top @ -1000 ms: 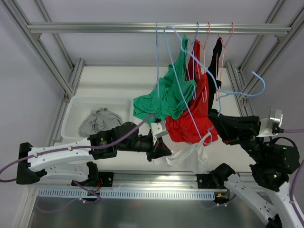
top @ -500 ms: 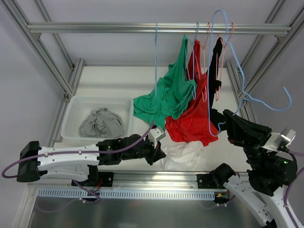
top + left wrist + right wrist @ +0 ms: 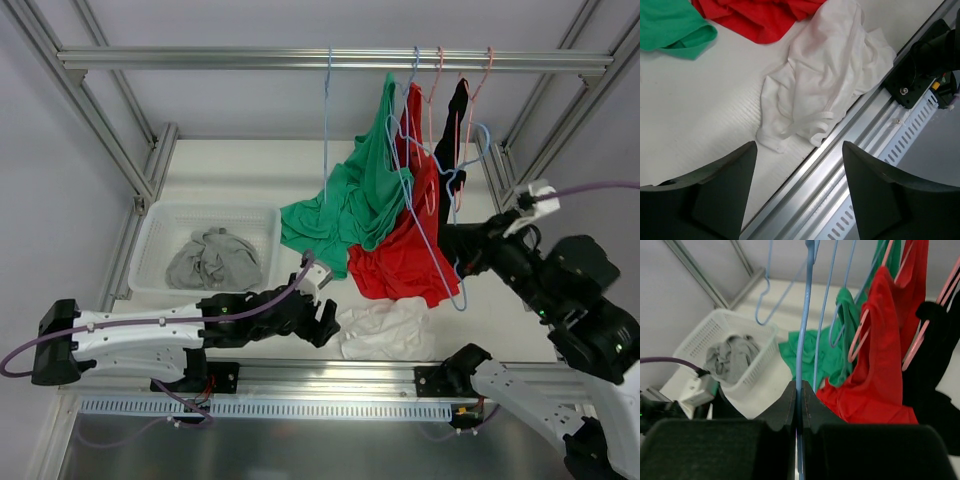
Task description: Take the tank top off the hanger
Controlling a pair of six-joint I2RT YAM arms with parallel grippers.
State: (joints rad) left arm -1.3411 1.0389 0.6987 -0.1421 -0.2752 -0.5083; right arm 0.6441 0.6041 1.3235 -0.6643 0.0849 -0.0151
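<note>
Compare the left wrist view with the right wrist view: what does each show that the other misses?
Left wrist only: the white tank top crumpled on the table, ahead of the open left gripper. Right wrist only: the right gripper shut on a blue hanger, a basket holding a grey garment. Both: a green garment and a red garment.

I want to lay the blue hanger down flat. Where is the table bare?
Widest bare table is behind the basket, left of the green top. A smaller patch lies between its hem and the white tank top, under the left gripper. Crowded where the red top and black top drape.
</note>
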